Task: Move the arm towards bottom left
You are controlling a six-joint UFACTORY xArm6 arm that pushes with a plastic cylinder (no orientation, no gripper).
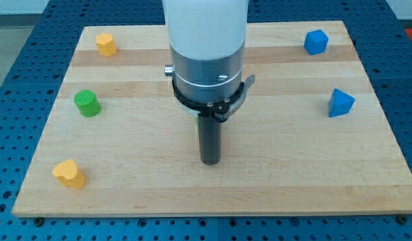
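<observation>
Presently, my tip (211, 162) is seen resting near the middle of the wooden board (286, 181), touching no block; no gripper is fitted, so nothing is held. The bottom-left goal is judged not yet reached: most of the travel is left. A yellow heart-shaped block (69, 174) lies in that corner, well apart from the tip, with a green cylinder (87, 103) above it. Another yellow block (106, 44) and two blue blocks (316, 41) (340, 103) are placed elsewhere.

A robotics lab bench: pale wooden board (212, 187) laid on a blue perforated mounting plate (18, 73), white-and-metal robot arm (206, 47) above, small coloured test blocks scattered around, grey floor beyond.
</observation>
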